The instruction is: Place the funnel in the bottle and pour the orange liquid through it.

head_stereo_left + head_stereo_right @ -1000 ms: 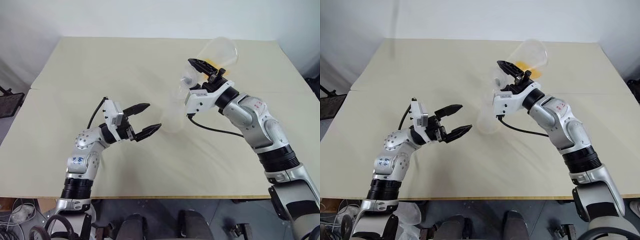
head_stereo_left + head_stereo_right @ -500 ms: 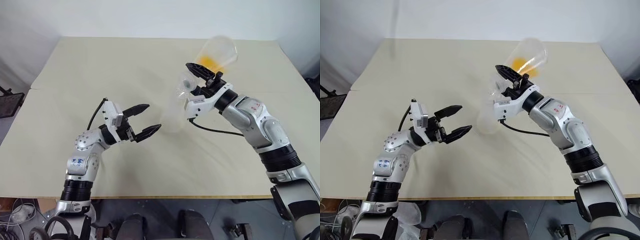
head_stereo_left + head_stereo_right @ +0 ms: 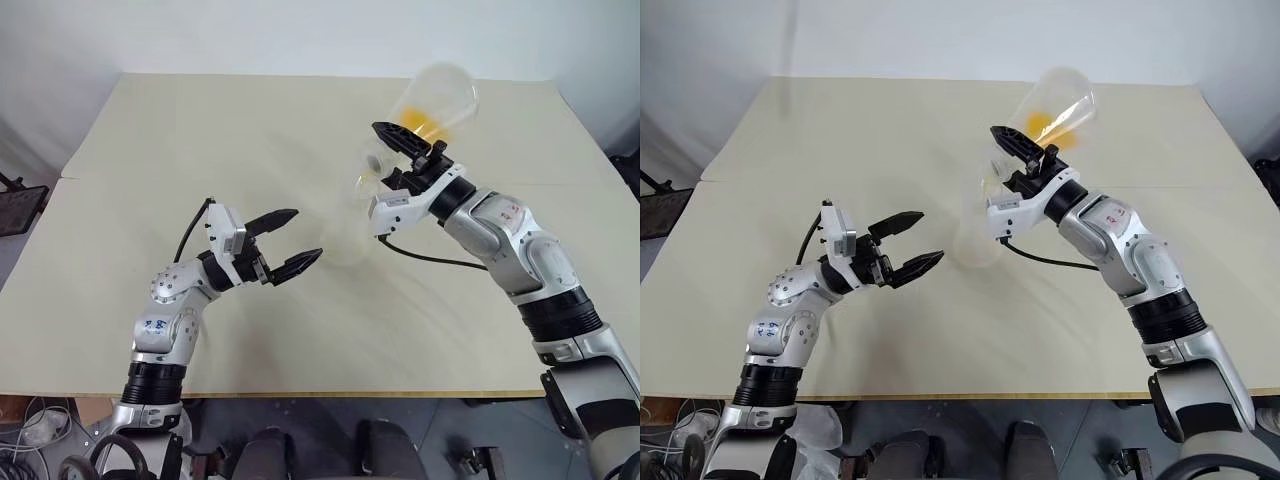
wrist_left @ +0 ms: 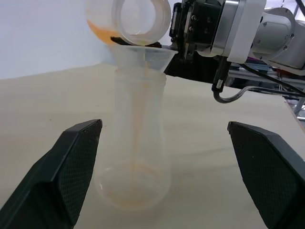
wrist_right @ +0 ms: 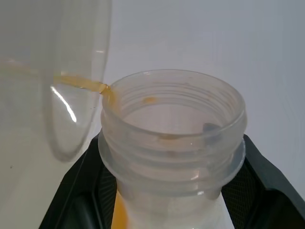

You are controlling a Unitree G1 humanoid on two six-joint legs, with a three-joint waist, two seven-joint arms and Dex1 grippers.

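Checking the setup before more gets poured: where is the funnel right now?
The funnel sits in the neck of the bottle, which stands mid-table between the two claws, just below the tilted pouring container held by the right claw.

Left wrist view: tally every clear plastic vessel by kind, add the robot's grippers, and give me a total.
Funnel: 1
Bottle: 1
Tilted pouring container: 1
Grippers: 2, the left gripper and the right gripper
Total: 5
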